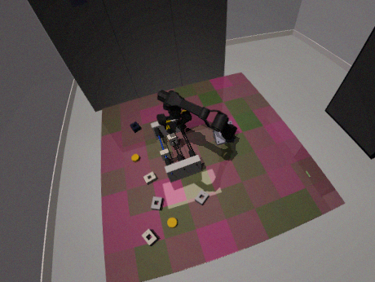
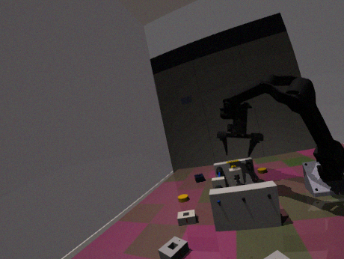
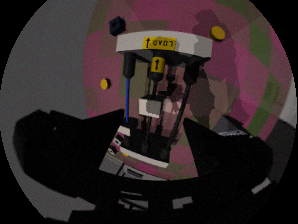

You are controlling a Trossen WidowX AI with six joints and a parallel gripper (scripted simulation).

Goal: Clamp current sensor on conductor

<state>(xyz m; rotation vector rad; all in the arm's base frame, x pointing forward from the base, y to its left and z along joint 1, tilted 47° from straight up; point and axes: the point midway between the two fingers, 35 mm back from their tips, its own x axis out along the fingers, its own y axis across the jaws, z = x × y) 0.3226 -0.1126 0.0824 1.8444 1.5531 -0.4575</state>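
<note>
A white block-shaped sensor (image 1: 172, 139) (image 2: 235, 171) (image 3: 150, 107) sits at the middle conductor (image 3: 157, 86), which carries a yellow arrow tag (image 3: 157, 65) near the end wall with the yellow LOAD label (image 3: 160, 43). Its jaws and latch are too dark to judge, and no arrow on it can be made out. My gripper (image 2: 238, 155) (image 3: 155, 116) is open and empty. It hangs above the frame, pointing down, with the sensor between and beyond its fingertips in the wrist view.
A second white block (image 1: 164, 154) (image 2: 217, 180) sits at the blue conductor (image 3: 127, 97). A dark conductor (image 3: 185, 100) runs on the other side. The near end wall (image 1: 183, 168) (image 2: 247, 209) stands upright. Several square white rings, yellow discs and a dark block (image 1: 135, 126) lie around the frame.
</note>
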